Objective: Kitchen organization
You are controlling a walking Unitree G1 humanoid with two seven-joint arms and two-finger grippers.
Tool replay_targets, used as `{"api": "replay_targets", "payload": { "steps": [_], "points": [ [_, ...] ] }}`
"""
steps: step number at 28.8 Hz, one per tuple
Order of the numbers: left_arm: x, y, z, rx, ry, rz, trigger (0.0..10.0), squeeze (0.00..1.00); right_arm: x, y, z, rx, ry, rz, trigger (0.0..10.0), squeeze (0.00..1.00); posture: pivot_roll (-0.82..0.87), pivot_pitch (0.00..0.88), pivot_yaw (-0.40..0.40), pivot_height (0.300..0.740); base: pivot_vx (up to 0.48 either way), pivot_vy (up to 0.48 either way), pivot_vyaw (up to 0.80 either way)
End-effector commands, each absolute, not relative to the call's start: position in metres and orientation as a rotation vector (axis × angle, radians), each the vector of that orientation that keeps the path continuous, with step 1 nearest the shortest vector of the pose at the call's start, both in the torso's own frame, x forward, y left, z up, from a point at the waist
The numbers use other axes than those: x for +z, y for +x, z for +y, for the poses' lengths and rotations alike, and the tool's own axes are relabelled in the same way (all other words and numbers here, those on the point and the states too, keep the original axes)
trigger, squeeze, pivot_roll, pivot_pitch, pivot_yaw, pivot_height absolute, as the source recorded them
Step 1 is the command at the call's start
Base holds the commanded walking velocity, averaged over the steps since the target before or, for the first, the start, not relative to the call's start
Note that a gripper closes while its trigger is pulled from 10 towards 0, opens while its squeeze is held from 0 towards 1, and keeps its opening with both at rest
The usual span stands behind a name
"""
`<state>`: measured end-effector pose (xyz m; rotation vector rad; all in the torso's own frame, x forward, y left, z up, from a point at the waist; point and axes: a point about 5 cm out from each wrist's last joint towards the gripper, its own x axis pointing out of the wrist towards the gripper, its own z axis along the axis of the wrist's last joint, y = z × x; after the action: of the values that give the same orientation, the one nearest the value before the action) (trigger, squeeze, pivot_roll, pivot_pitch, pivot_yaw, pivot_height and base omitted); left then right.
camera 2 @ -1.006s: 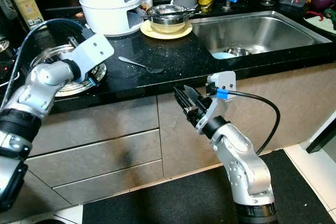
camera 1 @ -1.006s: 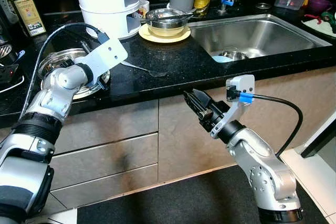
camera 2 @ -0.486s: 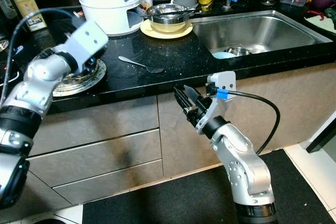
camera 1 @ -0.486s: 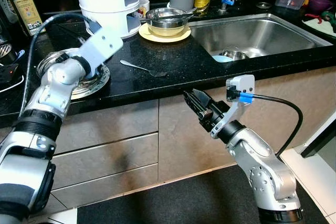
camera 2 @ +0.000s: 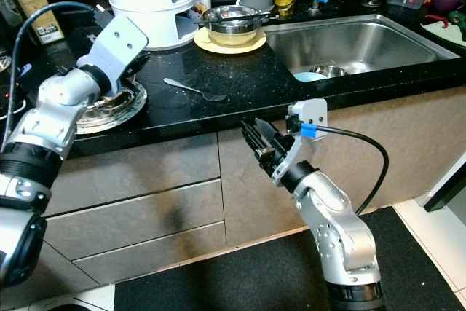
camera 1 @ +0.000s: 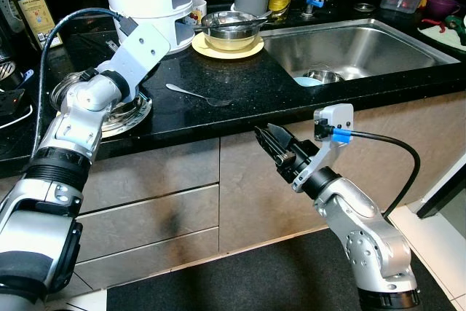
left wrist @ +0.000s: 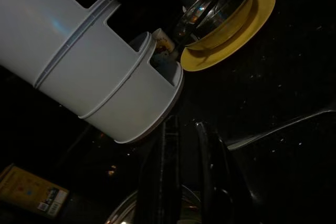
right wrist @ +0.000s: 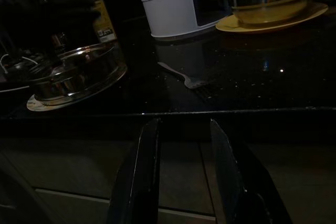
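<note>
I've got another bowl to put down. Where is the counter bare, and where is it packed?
Bare black counter lies in front of the yellow plate, between the fork and the sink, out to the front edge. Packed: the back row around the white container, and the left end, where the left claw hangs over the steel dish.

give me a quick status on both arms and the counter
Left gripper open, empty, above steel pan. Right gripper open, below counter edge. Fork loose on counter, white container ahead.
</note>
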<state>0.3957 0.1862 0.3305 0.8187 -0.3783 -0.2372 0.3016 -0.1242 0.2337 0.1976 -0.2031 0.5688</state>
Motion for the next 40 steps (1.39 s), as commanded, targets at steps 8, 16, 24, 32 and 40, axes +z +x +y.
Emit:
{"api": "replay_targets", "payload": {
  "steps": [8,16,24,32,40],
  "points": [
    [0.321,0.398,0.194,-0.247,0.89,-0.294,10.0,0.22,0.232,0.301,-0.124,0.57,0.198,-0.197,10.0,0.0,-0.05,0.137,0.016,0.74,0.0,0.0,0.0],
    [0.364,0.397,0.225,-0.194,0.649,-0.326,10.0,0.0,0.233,0.302,-0.125,0.568,0.196,-0.199,10.0,0.0,-0.06,0.136,0.015,0.74,0.0,0.0,0.0],
    [0.371,0.388,0.256,-0.287,0.744,-0.205,10.0,0.0,0.232,0.301,-0.125,0.567,0.197,-0.196,10.0,0.0,-0.05,0.135,0.017,0.74,0.0,0.0,0.0],
    [0.353,0.382,0.268,-0.486,0.766,-0.035,10.0,1.0,0.231,0.3,-0.125,0.566,0.2,-0.195,10.0,0.0,-0.04,0.132,0.022,0.74,0.0,0.0,0.0],
    [0.335,0.385,0.265,-0.547,0.858,0.038,10.0,0.0,0.23,0.298,-0.125,0.561,0.202,-0.194,10.0,0.0,-0.05,0.139,0.027,0.74,0.0,0.0,0.0]
  ]
}}
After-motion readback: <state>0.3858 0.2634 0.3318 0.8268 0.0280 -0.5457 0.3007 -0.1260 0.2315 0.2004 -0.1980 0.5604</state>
